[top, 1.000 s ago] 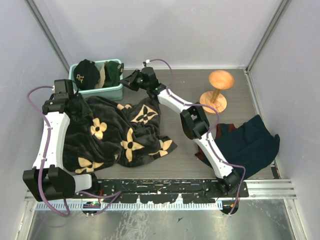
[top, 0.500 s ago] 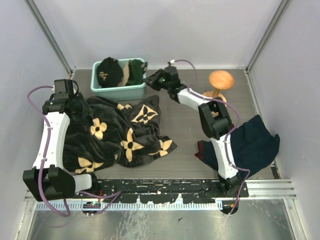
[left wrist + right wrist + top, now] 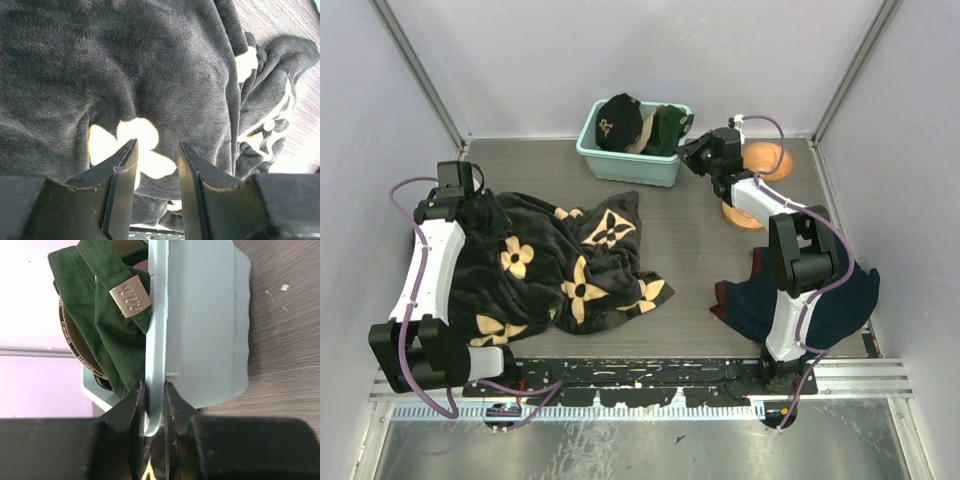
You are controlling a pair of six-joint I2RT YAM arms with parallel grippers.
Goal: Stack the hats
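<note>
A teal bin (image 3: pixel 625 165) stands at the back middle of the table. It holds the black cap with a tan logo (image 3: pixel 618 120), the dark green cap (image 3: pixel 667 128) and a strip of tan cap (image 3: pixel 638 142) between them. No pink cap shows. My right gripper (image 3: pixel 688 150) is shut on the bin's right rim (image 3: pixel 156 340); the green cap (image 3: pixel 100 325) lies inside that rim in the right wrist view. My left gripper (image 3: pixel 492 212) is open and empty, its jaws apart well above the black flowered blanket (image 3: pixel 160 75).
The black blanket with tan flowers (image 3: pixel 560 265) covers the left half of the table. A wooden spool stand (image 3: pixel 757 175) is at the back right, close behind my right arm. A dark navy cloth (image 3: pixel 815 290) lies at the right front. Grey walls enclose the table.
My right gripper has dragged the teal bin with its caps from the back left to the back middle. The left arm has barely moved.
</note>
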